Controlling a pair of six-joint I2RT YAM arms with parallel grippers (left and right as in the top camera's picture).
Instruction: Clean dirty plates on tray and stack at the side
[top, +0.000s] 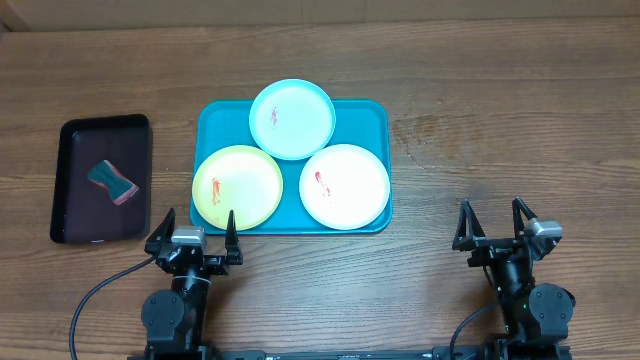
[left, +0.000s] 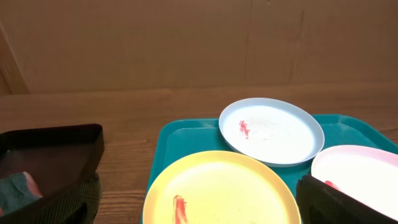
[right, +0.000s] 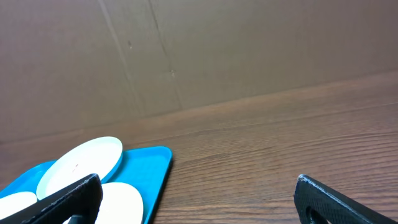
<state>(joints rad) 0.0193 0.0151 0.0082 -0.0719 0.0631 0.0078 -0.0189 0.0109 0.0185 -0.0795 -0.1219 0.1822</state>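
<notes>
We see the turquoise tray at the centre of the overhead frame, with the light blue plate over its top rim, the yellow-green plate at lower left and the white plate at lower right, each bearing a small red smear. Our left gripper sits at the bottom left, just below the yellow-green plate, its fingers spread apart and empty. Our right gripper, at the bottom right and well apart from the tray, is spread the same way.
</notes>
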